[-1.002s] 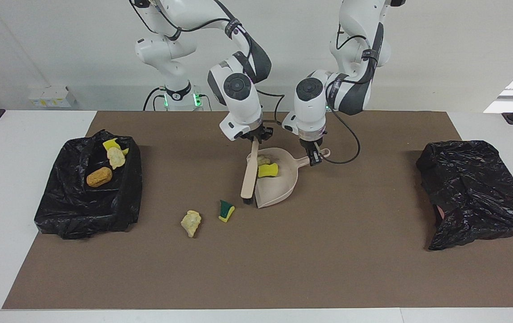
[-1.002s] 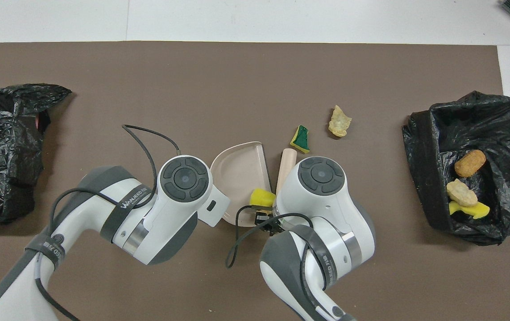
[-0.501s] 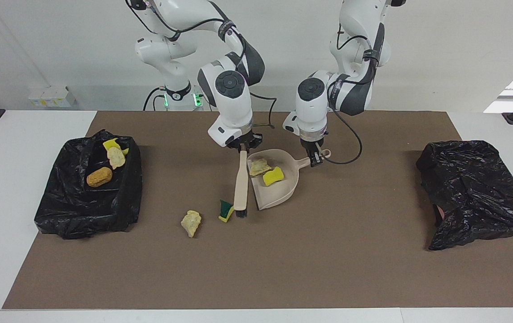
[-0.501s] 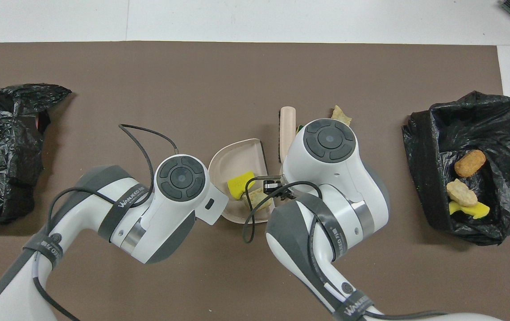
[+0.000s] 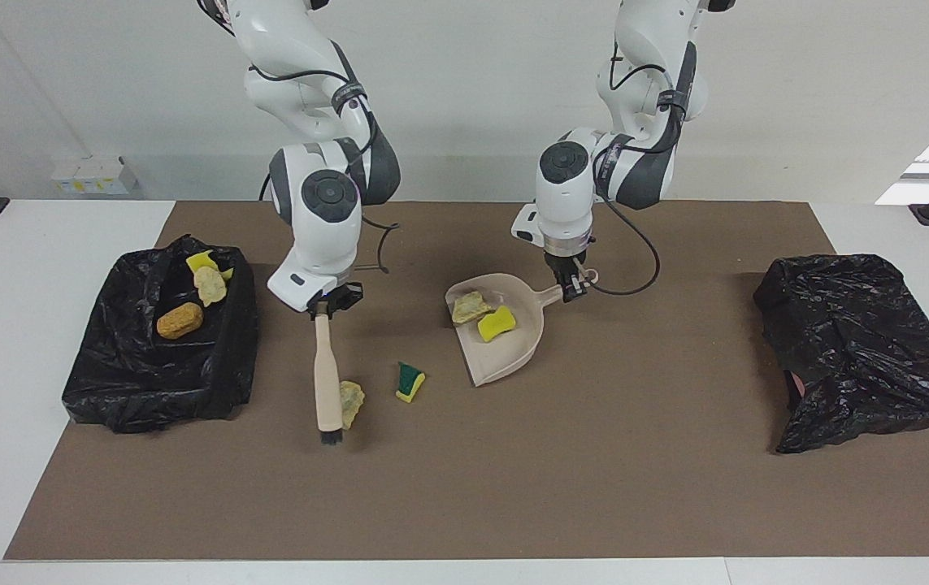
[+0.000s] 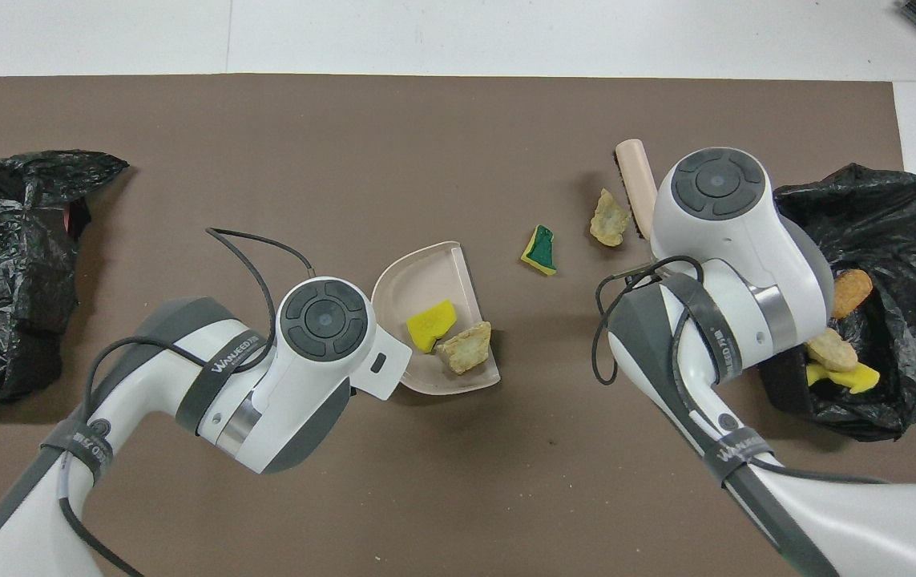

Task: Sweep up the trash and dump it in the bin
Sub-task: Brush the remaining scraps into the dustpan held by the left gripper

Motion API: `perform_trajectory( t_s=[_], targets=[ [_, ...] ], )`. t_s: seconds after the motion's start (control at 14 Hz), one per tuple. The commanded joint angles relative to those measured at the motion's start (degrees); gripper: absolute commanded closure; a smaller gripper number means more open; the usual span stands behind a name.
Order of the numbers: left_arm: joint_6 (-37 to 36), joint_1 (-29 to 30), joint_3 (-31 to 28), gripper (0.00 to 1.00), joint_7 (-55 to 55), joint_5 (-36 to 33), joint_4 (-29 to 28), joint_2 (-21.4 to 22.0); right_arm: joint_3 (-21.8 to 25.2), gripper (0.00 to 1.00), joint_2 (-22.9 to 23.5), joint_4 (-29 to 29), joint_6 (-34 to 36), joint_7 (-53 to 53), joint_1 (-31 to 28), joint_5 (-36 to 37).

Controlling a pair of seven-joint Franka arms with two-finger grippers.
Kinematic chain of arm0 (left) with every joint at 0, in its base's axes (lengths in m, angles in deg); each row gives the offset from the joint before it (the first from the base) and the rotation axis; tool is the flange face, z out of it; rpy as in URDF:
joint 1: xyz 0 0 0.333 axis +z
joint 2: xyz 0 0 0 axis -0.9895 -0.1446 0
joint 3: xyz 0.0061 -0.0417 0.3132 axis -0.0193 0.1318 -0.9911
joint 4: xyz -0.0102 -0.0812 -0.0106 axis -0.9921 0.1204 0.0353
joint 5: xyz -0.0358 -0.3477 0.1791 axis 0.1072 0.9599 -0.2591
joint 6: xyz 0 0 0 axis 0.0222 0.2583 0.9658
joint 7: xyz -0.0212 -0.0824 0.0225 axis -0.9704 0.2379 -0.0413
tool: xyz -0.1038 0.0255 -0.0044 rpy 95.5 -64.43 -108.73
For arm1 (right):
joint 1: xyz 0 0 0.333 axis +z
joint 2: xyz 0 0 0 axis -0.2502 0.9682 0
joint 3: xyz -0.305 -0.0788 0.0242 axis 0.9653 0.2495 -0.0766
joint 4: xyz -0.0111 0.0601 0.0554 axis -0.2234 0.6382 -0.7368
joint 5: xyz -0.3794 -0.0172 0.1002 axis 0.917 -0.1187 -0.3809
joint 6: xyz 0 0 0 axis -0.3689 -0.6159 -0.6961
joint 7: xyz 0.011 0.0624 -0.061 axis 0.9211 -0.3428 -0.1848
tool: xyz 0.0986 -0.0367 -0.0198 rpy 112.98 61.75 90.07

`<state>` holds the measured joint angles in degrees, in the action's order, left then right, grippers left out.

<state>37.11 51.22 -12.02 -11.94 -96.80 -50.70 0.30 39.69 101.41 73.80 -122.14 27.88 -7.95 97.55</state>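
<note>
Right gripper (image 5: 324,302) clamped on brush (image 5: 326,382) handle, bristles beside pale scrap (image 5: 350,402) | left gripper (image 5: 571,286) clamped on dustpan (image 5: 513,357) handle, two scraps inside | overhead: green-yellow wedge (image 6: 539,252) between dustpan (image 6: 409,280) and brush (image 6: 635,186); three scraps in bin (image 6: 906,208).

Seven scraps of trash (image 5: 410,382): three in one bin bag (image 5: 157,361), two in the single dustpan (image 5: 505,353), two loose. Two bin bags, one brush (image 5: 326,382).

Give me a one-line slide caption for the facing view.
Right gripper holds a brush beside a pale scrap; left gripper holds a dustpan carrying two scraps.
</note>
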Motion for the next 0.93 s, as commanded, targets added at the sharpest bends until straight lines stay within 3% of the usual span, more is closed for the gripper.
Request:
perform_trajectory(
  t_s=[0.0,0.29,0.86],
  targets=[
    [1.9,1.0,-0.3,1.00,-4.0,2.1,-2.1,1.4,-0.9,1.00,8.0,-10.3,7.3,-2.5,-1.9,3.0],
    [1.6,1.1,-0.3,1.00,-9.3,2.5,-2.1,1.6,-1.5,1.00,9.4,-10.4,6.4,-2.6,-0.8,-3.9],
    [5.2,0.6,-0.3,1.00,-9.4,2.6,-2.7,0.2,-1.8,1.00,9.2,-9.7,6.6,-2.6,10.5,-22.9]
  ],
)
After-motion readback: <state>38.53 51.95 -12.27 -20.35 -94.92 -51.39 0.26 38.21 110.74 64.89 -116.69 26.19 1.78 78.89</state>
